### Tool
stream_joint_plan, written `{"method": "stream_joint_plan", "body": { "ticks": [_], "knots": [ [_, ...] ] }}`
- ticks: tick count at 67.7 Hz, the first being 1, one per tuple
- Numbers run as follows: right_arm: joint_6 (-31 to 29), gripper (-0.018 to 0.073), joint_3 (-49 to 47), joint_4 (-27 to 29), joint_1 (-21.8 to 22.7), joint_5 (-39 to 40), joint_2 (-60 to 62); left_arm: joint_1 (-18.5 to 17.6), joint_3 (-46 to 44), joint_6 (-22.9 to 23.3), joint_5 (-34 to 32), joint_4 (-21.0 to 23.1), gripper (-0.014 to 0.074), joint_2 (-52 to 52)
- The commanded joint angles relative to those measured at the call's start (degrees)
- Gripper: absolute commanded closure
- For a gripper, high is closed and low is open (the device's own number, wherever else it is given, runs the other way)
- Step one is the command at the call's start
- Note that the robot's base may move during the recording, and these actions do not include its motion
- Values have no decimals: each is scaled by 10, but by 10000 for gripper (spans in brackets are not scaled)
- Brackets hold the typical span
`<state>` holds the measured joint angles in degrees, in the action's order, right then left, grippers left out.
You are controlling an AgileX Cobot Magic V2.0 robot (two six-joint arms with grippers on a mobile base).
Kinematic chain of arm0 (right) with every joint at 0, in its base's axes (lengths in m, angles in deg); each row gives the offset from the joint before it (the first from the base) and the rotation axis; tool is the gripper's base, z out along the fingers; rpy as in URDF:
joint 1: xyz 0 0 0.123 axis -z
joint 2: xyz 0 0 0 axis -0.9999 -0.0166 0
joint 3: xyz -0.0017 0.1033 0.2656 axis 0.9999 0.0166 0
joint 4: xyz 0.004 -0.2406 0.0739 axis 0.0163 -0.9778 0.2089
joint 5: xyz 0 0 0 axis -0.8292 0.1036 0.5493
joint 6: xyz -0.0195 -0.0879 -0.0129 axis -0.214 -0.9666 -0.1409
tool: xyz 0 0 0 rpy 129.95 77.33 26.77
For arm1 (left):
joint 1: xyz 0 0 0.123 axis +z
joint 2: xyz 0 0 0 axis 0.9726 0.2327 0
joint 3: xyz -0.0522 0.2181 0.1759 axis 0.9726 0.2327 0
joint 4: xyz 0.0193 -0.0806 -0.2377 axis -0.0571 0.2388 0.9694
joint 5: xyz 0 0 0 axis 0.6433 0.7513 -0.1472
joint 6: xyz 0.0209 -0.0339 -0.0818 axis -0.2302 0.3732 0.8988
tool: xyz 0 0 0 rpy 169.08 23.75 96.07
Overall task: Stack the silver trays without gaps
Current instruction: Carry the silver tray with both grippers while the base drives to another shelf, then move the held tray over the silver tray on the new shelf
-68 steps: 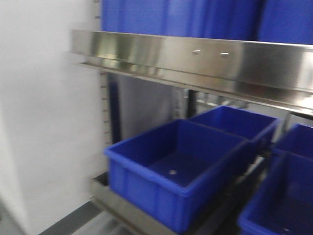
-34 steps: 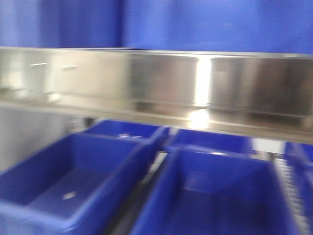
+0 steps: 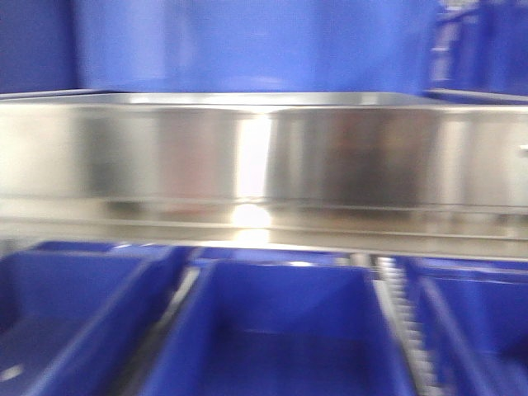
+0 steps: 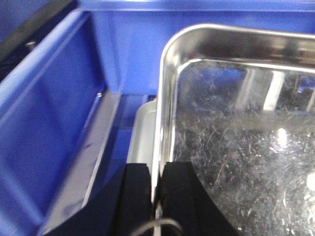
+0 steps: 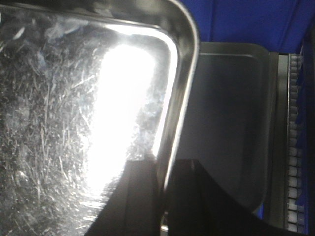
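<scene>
A scratched, shiny silver tray [image 4: 236,137] fills the left wrist view. My left gripper [image 4: 156,169] is shut on its left rim, one finger inside and one outside. The same tray [image 5: 74,108] shows in the right wrist view, where my right gripper [image 5: 165,164] is shut on its right rim. The tray hangs over a second silver tray: a strip of it [image 4: 143,132] shows past the left rim, and its shadowed floor [image 5: 231,123] shows past the right rim. No gripper shows in the front view.
In the blurred front view a wide brushed-steel shelf rail [image 3: 264,165] runs across the middle. Blue bins [image 3: 272,330] stand below it and more blue ones above. A toothed rack strip [image 5: 294,128] runs along the right of the lower tray.
The front view has swept to the right along the shelf. The white wall has left the picture, and the steel rail now spans the whole width, nearer and level.
</scene>
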<state>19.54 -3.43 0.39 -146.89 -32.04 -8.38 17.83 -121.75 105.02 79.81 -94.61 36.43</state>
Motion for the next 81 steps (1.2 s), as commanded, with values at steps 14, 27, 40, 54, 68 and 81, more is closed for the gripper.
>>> {"method": "stream_joint_plan", "body": {
  "ticks": [14, 27, 40, 54, 68, 81],
  "knots": [
    [-4, 565, -6, 7, -7, 121, 3, -5, -2, 3, -60, 6, 613, 5],
    [-4, 565, -6, 7, -7, 121, 3, -5, -2, 3, -60, 6, 613, 5],
    [-4, 565, -6, 7, -7, 121, 3, -5, -2, 3, -60, 6, 613, 5],
    [-4, 565, -6, 7, -7, 121, 3, -5, -2, 3, -60, 6, 613, 5],
    [-4, 565, -6, 7, -7, 133, 3, -5, -2, 3, -61, 6, 613, 5],
    [-4, 565, -6, 7, -7, 223, 2, -5, -2, 3, -61, 6, 613, 5]
  ]
}}
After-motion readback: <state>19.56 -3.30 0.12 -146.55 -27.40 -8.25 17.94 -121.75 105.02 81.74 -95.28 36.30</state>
